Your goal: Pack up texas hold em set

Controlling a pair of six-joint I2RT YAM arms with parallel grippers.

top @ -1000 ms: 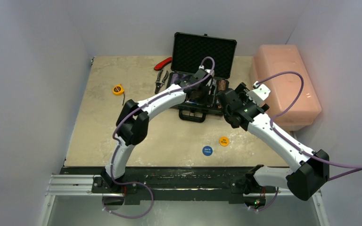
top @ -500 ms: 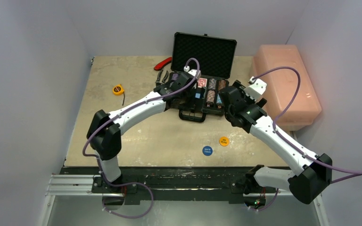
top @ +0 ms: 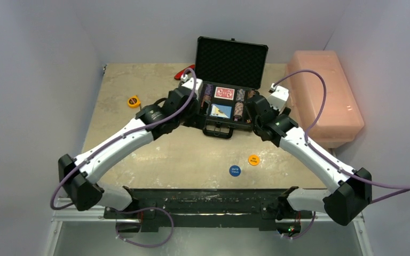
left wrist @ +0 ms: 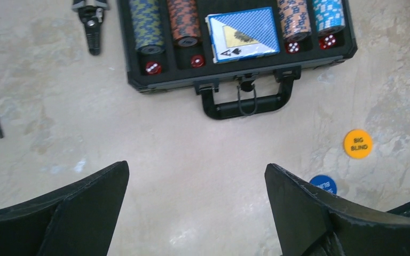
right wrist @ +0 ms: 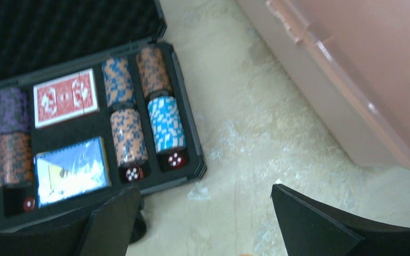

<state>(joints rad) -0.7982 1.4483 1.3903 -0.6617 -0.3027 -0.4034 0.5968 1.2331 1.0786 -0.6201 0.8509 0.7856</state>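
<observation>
Black hard-shell briefcase [left wrist: 165, 84] open at far centre of beige table [top: 181, 154], foam-lined lid [top: 230, 61] upright. Striped multicoloured chip stacks [right wrist: 165, 124], red card deck [right wrist: 65, 97], blue card deck [left wrist: 243, 33] and small red dice [right wrist: 176, 159] seated in tray slots. Orange "BIG BLIND" disc [left wrist: 357, 143] and blue disc [top: 235, 170] on table, near front of briefcase, apart from it. Left gripper [left wrist: 196, 176] above bare table before briefcase, jaws wide apart, empty. Right gripper [right wrist: 205, 192] by briefcase's right front corner, jaws wide apart, empty. Pink plastic box [top: 323, 98] right of briefcase

The top camera looks down on the whole table [top: 192, 154]; both wrist cameras closely share the briefcase [top: 229, 61].
</observation>
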